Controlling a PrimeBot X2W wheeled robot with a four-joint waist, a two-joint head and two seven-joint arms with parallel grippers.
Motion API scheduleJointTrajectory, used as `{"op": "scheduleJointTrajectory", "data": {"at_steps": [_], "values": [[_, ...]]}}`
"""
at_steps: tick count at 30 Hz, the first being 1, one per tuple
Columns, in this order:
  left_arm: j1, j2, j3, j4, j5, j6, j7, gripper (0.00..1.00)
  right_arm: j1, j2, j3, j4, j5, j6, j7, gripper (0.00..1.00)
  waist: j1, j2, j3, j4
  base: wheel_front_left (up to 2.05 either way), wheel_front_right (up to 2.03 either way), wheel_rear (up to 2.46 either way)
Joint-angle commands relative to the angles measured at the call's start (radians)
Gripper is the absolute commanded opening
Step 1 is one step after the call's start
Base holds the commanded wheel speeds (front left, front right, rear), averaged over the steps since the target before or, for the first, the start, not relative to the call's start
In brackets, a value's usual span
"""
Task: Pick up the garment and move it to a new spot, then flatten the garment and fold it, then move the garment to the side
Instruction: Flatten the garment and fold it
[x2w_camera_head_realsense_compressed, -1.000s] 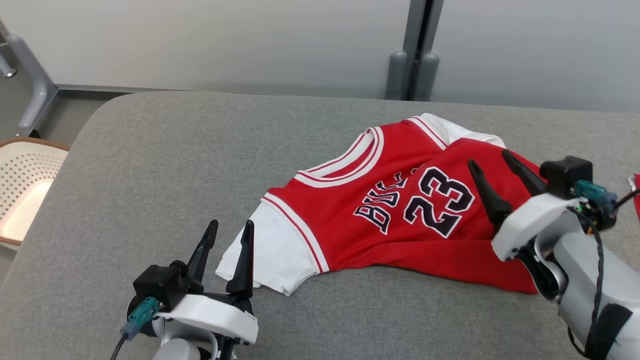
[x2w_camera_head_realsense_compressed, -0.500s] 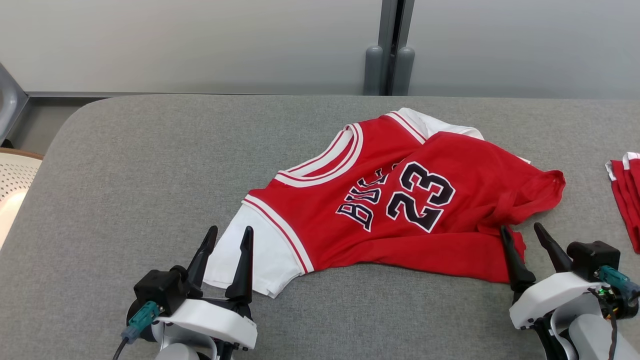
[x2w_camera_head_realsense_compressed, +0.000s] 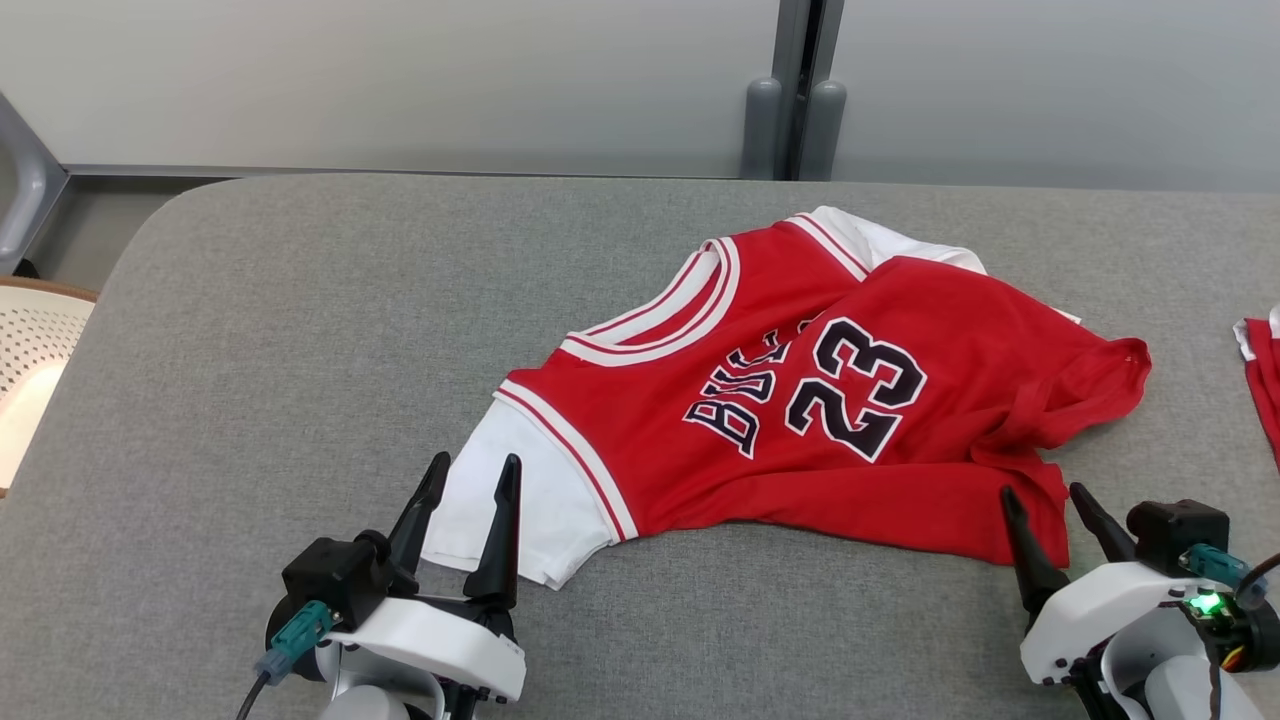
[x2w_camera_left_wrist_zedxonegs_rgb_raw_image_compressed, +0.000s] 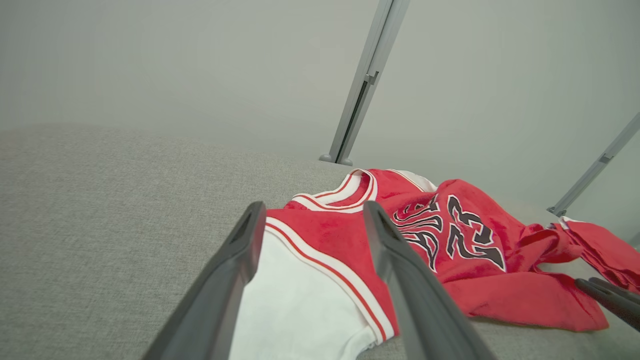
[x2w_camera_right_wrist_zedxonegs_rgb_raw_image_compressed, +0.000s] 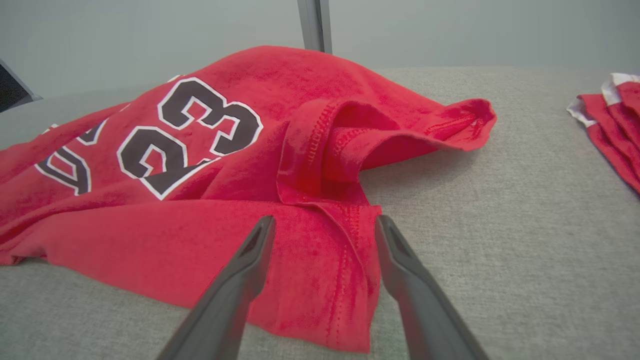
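Observation:
The garment (x2w_camera_head_realsense_compressed: 800, 420) is a red jersey with white sleeves and a black "23", lying rumpled on the grey table (x2w_camera_head_realsense_compressed: 300, 330), its hem bunched at the right. My left gripper (x2w_camera_head_realsense_compressed: 476, 462) stands open at the near left, fingertips just above the white sleeve (x2w_camera_head_realsense_compressed: 520, 510). In the left wrist view the open left gripper (x2w_camera_left_wrist_zedxonegs_rgb_raw_image_compressed: 314, 206) frames the sleeve (x2w_camera_left_wrist_zedxonegs_rgb_raw_image_compressed: 300, 300) and the garment (x2w_camera_left_wrist_zedxonegs_rgb_raw_image_compressed: 450, 235). My right gripper (x2w_camera_head_realsense_compressed: 1042, 492) is open at the near right, tips at the hem corner. The right wrist view has the right gripper (x2w_camera_right_wrist_zedxonegs_rgb_raw_image_compressed: 325, 220) over the garment (x2w_camera_right_wrist_zedxonegs_rgb_raw_image_compressed: 200, 150) hem, holding nothing.
A second red cloth (x2w_camera_head_realsense_compressed: 1262, 370) lies at the table's right edge, also visible as the red cloth (x2w_camera_right_wrist_zedxonegs_rgb_raw_image_compressed: 615, 115). A white perforated basket (x2w_camera_head_realsense_compressed: 30, 370) stands off the table's left. A grey post (x2w_camera_head_realsense_compressed: 795, 110) rises against the wall behind. Bare table spreads to the left.
My right gripper has drawn back from over the jersey's number to the near right hem corner, still open. The left gripper has stayed put. The camera has shifted a little.

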Motion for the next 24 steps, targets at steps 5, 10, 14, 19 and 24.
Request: {"op": "scheduleJointTrajectory", "data": {"at_steps": [5, 10, 14, 19, 24], "values": [[-0.019, 0.004, -0.002, 0.001, -0.001, -0.001, -0.001, 1.0, 0.009, 0.018, -0.061, -0.01, -0.03, 0.0, 0.026, 1.0, 0.0, -0.0001, 0.016, 0.013, 0.0, 0.0, 0.0], [-0.025, 0.004, -0.006, 0.001, 0.0, -0.002, -0.001, 1.0, -0.002, 0.029, -0.085, -0.013, -0.025, 0.0, 0.04, 0.0, 0.0, -0.0001, 0.032, 0.02, 0.0, 0.0, 0.0], [-0.03, 0.004, -0.009, 0.003, 0.002, -0.001, -0.001, 1.0, -0.013, 0.036, -0.089, -0.024, -0.037, 0.0, 0.028, 0.0, 0.0, -0.0001, 0.038, 0.016, 0.0, 0.0, 0.0], [-0.016, 0.004, -0.002, 0.007, 0.006, -0.001, -0.001, 1.0, 0.018, 0.041, -0.107, -0.081, -0.008, 0.0, 0.037, 0.0, 0.0, -0.0001, 0.026, -0.005, 0.0, 0.0, 0.0], [0.001, 0.004, 0.005, 0.009, 0.004, -0.003, -0.001, 1.0, 0.083, 0.05, -0.149, -0.195, 0.063, 0.0, 0.128, 0.0, 0.0, -0.0001, 0.003, -0.043, 0.0, 0.0, 0.0]]}}
